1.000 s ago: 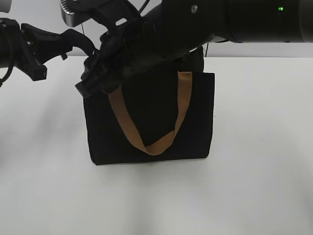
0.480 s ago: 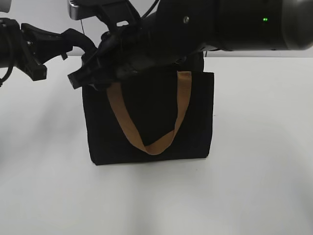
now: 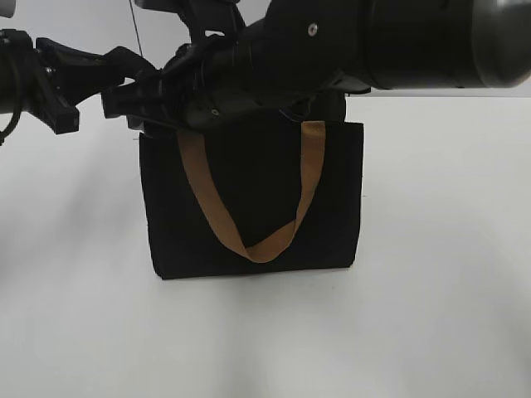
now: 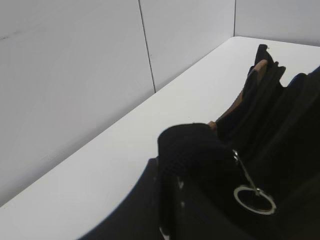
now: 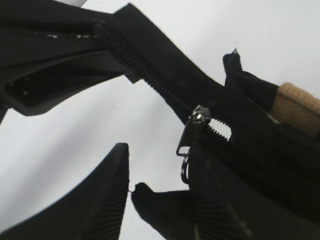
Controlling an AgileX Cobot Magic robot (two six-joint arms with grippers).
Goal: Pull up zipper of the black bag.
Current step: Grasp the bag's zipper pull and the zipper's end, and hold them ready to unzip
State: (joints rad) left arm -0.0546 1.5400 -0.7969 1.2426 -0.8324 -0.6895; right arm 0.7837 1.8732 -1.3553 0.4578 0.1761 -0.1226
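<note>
The black bag [image 3: 249, 199] stands upright on the white table, one tan handle [image 3: 311, 166] hanging down its front. My left gripper [image 3: 133, 73] is at the bag's top left corner; in the left wrist view it [image 4: 186, 150] is shut on the black fabric end of the zip line. The zipper's silver pull, with a ring [image 4: 254, 199], hangs close by. In the right wrist view the slider and pull [image 5: 192, 132] sit on the black zip line near that left end. My right gripper [image 5: 160, 152] is open, and the pull lies against its right finger. It reaches across the bag top [image 3: 118, 104].
The white table [image 3: 431, 315] runs around the bag, with a pale wall [image 4: 75, 60] behind it. My right arm [image 3: 373, 41] is bulky and covers the bag's top edge in the exterior view. A second tan handle [image 5: 297, 107] shows at the bag's top.
My right gripper has turned but barely moved, staying at the bag's top left corner. The left arm and the bag have stayed put.
</note>
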